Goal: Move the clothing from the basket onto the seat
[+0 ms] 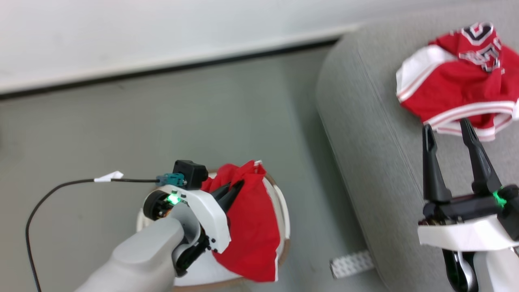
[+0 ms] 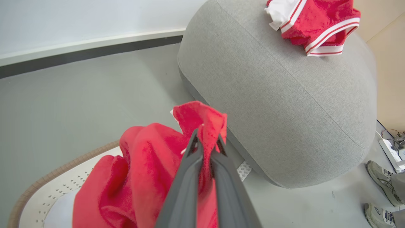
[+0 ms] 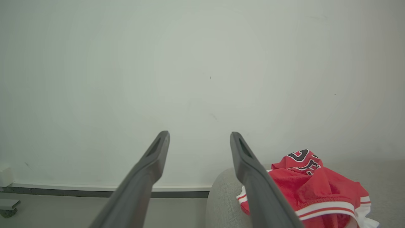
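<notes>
My left gripper [image 1: 237, 187] [image 2: 207, 136] is shut on a fold of a red garment [image 1: 247, 227] [image 2: 148, 171], which hangs from it over the cream basket [image 1: 279, 202] [image 2: 53, 186] on the floor. A red jersey with white striped trim and black-and-white lettering [image 1: 458, 77] [image 2: 313, 25] [image 3: 313, 190] lies crumpled on the grey seat [image 1: 365, 121] [image 2: 284, 104] [image 3: 221, 196]. My right gripper [image 1: 446, 127] [image 3: 199, 137] stands open just in front of that jersey, above the seat, with nothing between its fingers.
A black cable [image 1: 61, 188] runs over the grey floor at the left. A white perforated piece [image 1: 350, 263] lies on the floor by the seat's base. A person's shoes [image 2: 379, 180] and a power strip [image 2: 392, 152] are beside the seat. A wall with a skirting board stands behind.
</notes>
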Robot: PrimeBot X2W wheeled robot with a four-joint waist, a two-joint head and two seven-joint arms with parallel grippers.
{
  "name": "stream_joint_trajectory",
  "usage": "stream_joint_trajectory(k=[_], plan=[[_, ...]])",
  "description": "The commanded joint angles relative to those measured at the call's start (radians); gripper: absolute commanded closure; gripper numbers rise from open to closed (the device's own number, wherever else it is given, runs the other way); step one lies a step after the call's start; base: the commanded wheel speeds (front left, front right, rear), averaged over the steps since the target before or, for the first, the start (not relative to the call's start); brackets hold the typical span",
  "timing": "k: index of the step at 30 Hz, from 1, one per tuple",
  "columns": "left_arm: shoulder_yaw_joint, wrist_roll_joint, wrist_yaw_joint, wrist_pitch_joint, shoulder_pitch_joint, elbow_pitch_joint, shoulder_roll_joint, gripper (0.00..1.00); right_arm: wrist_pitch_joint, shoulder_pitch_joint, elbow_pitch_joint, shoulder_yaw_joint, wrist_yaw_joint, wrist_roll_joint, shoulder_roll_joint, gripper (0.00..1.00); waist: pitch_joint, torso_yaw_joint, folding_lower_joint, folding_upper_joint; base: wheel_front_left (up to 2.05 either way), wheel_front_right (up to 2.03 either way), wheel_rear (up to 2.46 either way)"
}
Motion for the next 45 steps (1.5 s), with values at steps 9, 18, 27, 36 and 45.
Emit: stream_joint_trajectory(k=[9,18,27,36,45], plan=[[0.055,0.060,0.009,-0.080,-0.022,-0.082,-0.020,1.00,0.001,0.115,0.032,0.007,-0.003,0.064,-0.044,0.00,-0.223,0.132,0.0003,0.0000,0.00,0.00,0.00],[0.185,0.176,0.055,-0.079,-0.022,-0.243,-0.041,1.00,0.001,0.164,0.067,0.075,-0.003,0.123,-0.078,0.00,-0.314,0.184,0.0003,0.0000,0.00,0.00,0.00],[0.240,0.223,0.086,-0.079,-0.024,-0.337,-0.040,1.00,0.001,0.168,0.093,0.135,-0.003,0.131,-0.083,0.00,-0.336,0.208,0.0003,0.0000,0.00,0.00,0.00],[0.249,0.232,0.090,-0.080,-0.001,-0.352,-0.036,1.00,0.001,0.161,0.112,0.169,-0.003,0.138,-0.092,0.00,-0.343,0.215,0.0003,0.0000,0.00,0.00,0.00],[0.242,0.238,0.083,-0.080,0.013,-0.350,-0.042,1.00,0.001,0.131,0.131,0.233,-0.003,0.140,-0.129,0.00,-0.342,0.222,0.0003,0.0000,0.00,0.00,0.00]])
